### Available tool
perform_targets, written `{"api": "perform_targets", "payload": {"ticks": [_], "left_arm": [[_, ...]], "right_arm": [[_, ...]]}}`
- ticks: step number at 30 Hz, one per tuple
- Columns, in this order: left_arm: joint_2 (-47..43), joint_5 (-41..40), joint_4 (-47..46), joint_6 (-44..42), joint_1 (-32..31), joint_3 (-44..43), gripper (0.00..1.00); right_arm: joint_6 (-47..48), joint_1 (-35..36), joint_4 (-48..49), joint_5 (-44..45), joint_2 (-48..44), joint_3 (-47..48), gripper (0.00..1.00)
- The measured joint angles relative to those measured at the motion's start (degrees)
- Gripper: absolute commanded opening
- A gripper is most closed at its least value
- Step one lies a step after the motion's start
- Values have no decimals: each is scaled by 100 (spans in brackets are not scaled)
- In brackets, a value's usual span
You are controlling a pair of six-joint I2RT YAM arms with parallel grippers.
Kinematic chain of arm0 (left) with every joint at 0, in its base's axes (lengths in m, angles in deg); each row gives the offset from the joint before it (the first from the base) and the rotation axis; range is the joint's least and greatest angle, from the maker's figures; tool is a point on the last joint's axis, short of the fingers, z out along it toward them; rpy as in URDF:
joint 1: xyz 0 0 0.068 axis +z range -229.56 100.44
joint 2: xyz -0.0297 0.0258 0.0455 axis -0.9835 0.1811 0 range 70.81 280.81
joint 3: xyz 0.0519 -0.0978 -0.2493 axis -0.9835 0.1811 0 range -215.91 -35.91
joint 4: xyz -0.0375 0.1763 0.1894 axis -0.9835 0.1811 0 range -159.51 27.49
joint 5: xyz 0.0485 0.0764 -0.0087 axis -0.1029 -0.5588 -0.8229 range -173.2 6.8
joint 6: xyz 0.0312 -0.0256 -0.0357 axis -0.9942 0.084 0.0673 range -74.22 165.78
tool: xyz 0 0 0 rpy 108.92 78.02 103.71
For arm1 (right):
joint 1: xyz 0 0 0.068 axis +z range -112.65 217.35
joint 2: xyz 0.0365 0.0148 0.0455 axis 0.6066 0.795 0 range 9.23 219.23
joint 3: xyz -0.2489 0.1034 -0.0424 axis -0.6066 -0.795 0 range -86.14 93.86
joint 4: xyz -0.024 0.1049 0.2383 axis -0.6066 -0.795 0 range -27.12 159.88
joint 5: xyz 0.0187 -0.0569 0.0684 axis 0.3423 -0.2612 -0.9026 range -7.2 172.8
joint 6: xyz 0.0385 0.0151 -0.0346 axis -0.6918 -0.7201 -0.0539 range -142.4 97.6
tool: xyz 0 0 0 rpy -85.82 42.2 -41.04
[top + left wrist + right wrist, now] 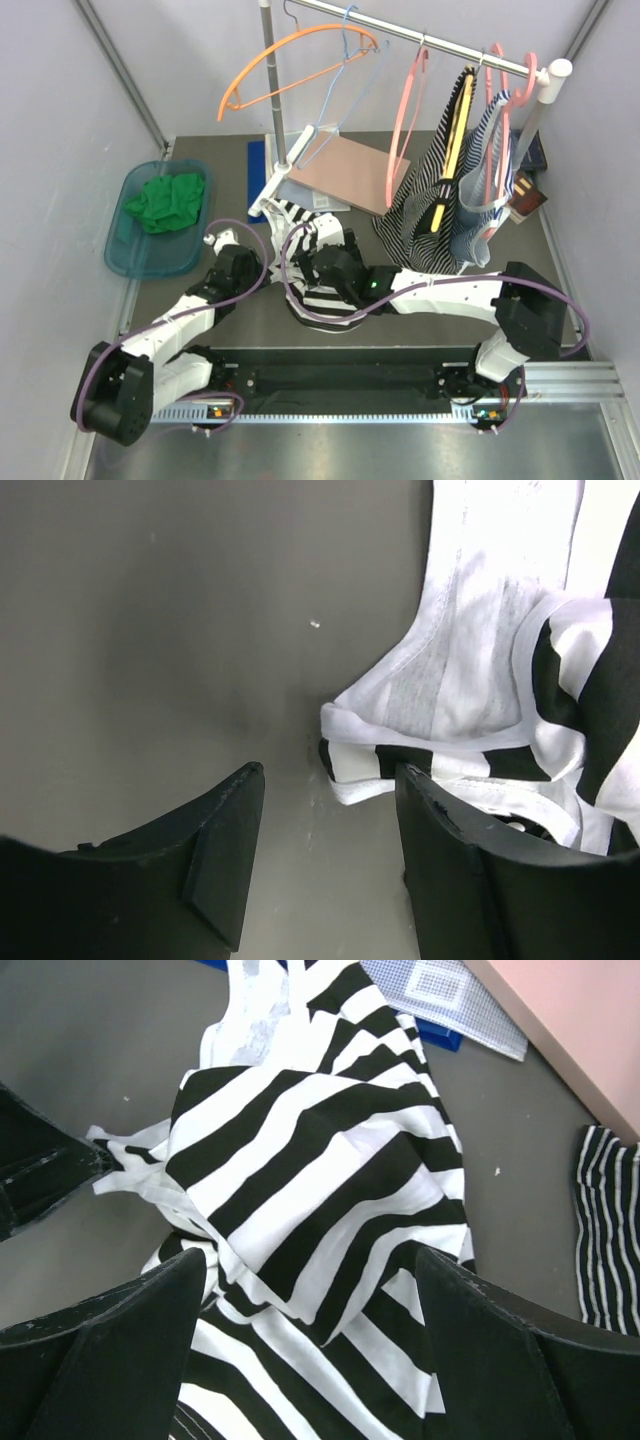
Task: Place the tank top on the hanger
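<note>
The tank top (299, 213), with wide black-and-white stripes and white edging, lies crumpled on the grey table under my right gripper (327, 255). In the right wrist view the right gripper (315, 1345) is open, with its fingers on either side of the striped cloth (300, 1170). My left gripper (246, 268) is open and empty just left of the top. In the left wrist view the left gripper (330, 855) is over bare table, and the top's white edge (450, 680) lies just ahead of its right finger (470, 880). The salmon-pink hanger (405, 120) hangs empty on the rail.
A teal bin (125, 250) holds a green cloth (168, 200) at the left. An orange hanger (290, 65) and a light-blue wire hanger (345, 70) hang on the rail. A dark narrow-striped garment (440, 200) hangs to the right. A pink board (340, 170) lies behind the top.
</note>
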Motion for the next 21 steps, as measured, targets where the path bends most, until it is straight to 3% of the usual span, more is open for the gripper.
{"api": "perform_targets", "payload": {"ticks": [5, 7, 9, 10, 15, 21], "left_arm": [[201, 131, -378, 37, 33, 33, 50], [271, 223, -623, 42, 44, 76, 40], [306, 330, -863, 42, 48, 153, 21], [319, 404, -1019, 37, 52, 212, 3], [350, 634, -1322, -68, 52, 278, 0], [68, 1019, -935, -575, 57, -98, 0]], "right_arm": [[-37, -46, 107, -184, 125, 0, 86], [-39, -76, 109, -245, 151, 0, 85], [-59, -87, 114, -293, 155, -2, 86], [-76, -87, 114, -308, 155, -2, 85], [-136, -85, 90, -398, 153, -22, 85], [-76, 74, -79, -592, -52, -269, 86]]}}
